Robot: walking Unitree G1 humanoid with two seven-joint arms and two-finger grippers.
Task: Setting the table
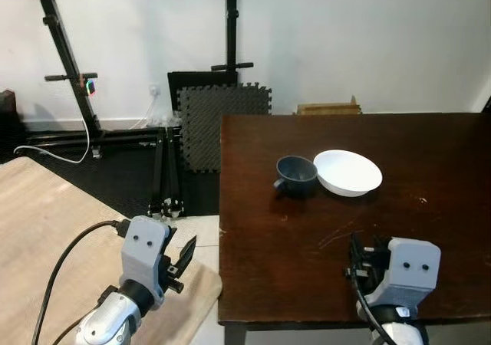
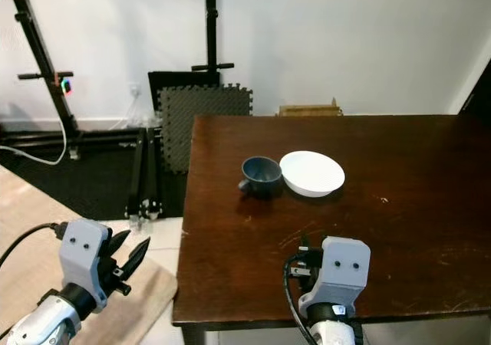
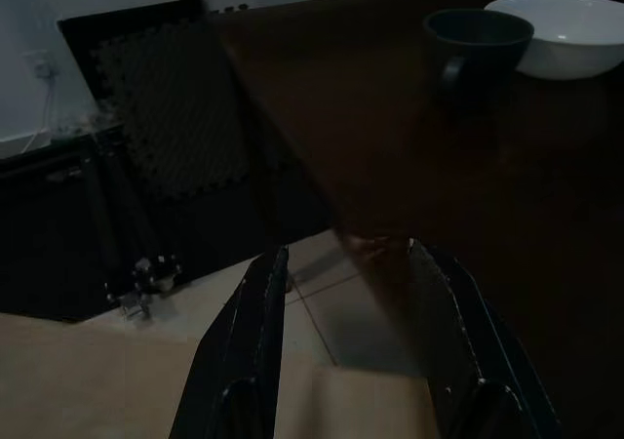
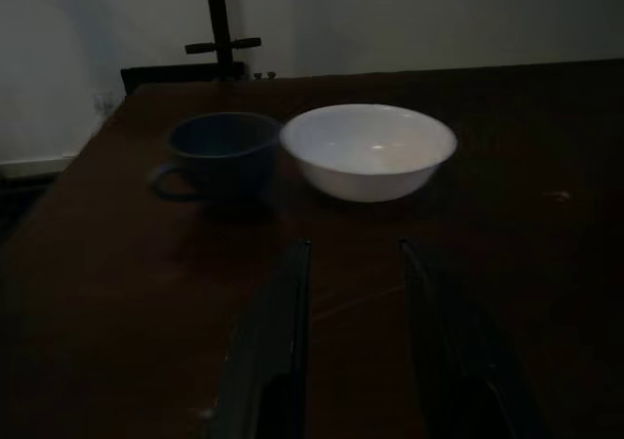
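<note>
Nearest the head camera are the robot's two arms, low at the front edge of the scene. Largest of what lies before them is the dark brown worktop [image 1: 430, 207], which stretches away toward the white wall and carries only two dishes, both set toward its far left part.

On the robot's left, off the worktop's edge, a pale wooden surface [image 1: 38, 230] runs under the left arm. The left hand [image 3: 346, 283] hangs over the near corner of that surface, beside the worktop and not above it; its two black fingers stand apart, released, with nothing between them. It looks parked there so as to leave the worktop free for the other arm.

The right hand [image 4: 353, 293] hovers over the near part of the worktop, well apart from the dishes, its fingers spread and empty, aimed straight at the pair. That aim suggests it is lined up for a reach toward them, though which dish it means to take cannot be told.

Against the far wall lean a grey foam mat [image 1: 222, 123] and black stand legs [image 1: 65, 61], clear of the work.

The white bowl [image 1: 347, 172] sits upright and empty. Just to its left, touching or nearly touching its rim, stands the dark blue cup [image 1: 296, 175], also upright, handle turned toward the worktop's left edge. Sitting so close together, they seem a gathered pair not yet spread into a place setting.
</note>
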